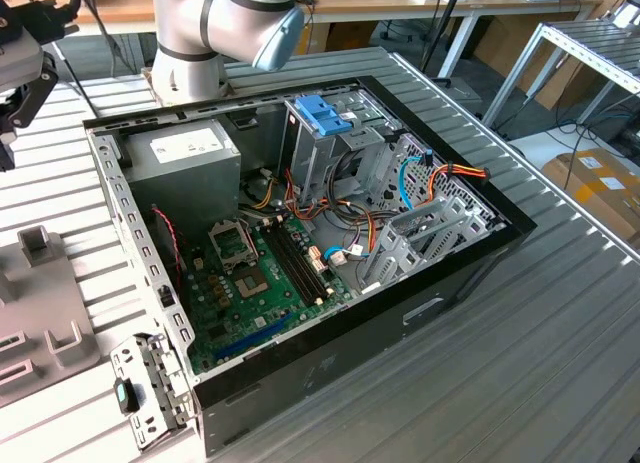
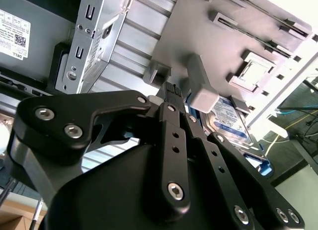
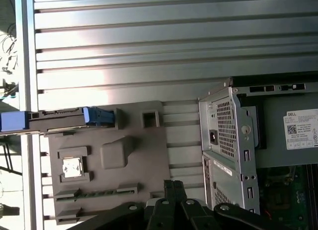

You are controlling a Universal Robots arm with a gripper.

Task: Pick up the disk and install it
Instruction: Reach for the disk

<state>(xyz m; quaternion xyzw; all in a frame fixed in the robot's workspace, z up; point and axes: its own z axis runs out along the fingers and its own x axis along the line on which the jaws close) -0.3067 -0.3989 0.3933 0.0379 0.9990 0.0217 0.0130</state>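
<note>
Blue-railed and silver, the disk (image 2: pixel 231 115) sits in the grey holder (image 3: pixel 144 165) on the table (image 3: pixel 149 41) near the open computer case (image 3: pixel 228 130), so I'd square up over its rails and spread first, because the pincer (image 2: pixel 171 91) hovers over the holder pressed together, holding nothing.

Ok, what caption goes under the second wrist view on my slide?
Gripper with shut, empty fingers over the grey holder tray, the disk parked at its edge.
</note>
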